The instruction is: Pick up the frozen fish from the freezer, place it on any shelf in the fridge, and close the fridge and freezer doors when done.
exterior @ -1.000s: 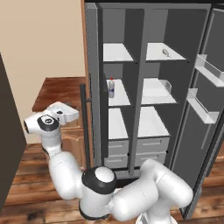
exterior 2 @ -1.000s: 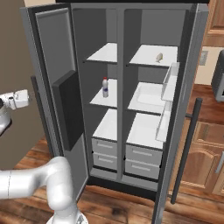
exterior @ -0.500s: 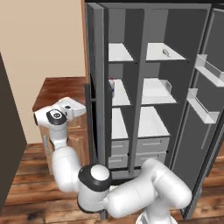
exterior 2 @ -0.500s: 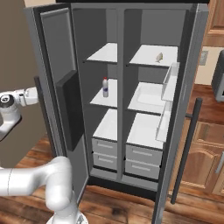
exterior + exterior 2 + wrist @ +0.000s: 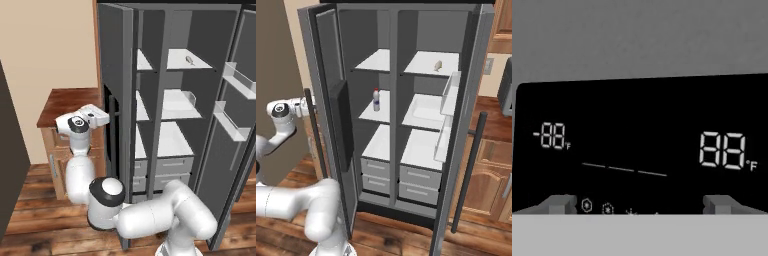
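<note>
Fish [image 5: 438, 65] is lying on the top shelf [image 5: 426, 64] of the wider compartment, the fridge [image 5: 431, 100], close to that shelf's right edge; from the left base camera it is showing as a small pale lump [image 5: 190, 60] in the shelf's right half. Nothing is touching it.

The freezer [image 5: 376, 100], the narrower compartment on the left, is holding a white bottle [image 5: 376, 100] with a red cap, standing upright on the middle shelf near its front edge. Below the shelves, both compartments are carrying white drawers [image 5: 418, 180] stacked at the bottom.

The fridge door is standing wide open, the freezer door only partway open. The freezer door [image 5: 331, 125], with the black dispenser panel [image 5: 342, 125] on its face, is swinging shut, and its long dark bar handle [image 5: 313, 130] is running down its outer edge. The fridge door [image 5: 466, 130] is hanging open to the right, with clear bins [image 5: 235, 80] on its inner side and its own dark handle [image 5: 468, 170] in front.

The gripper [image 5: 97, 117] is hovering outside the freezer door, just beside its outer face, next to a wooden cabinet [image 5: 60, 125]. Its fingers [image 5: 562, 204] are sitting wide apart at the bottom corners of the hand camera, holding nothing. Between them the dispenser panel [image 5: 637, 150] is showing close up, with two pale temperature readouts near its left and right edges.
</note>
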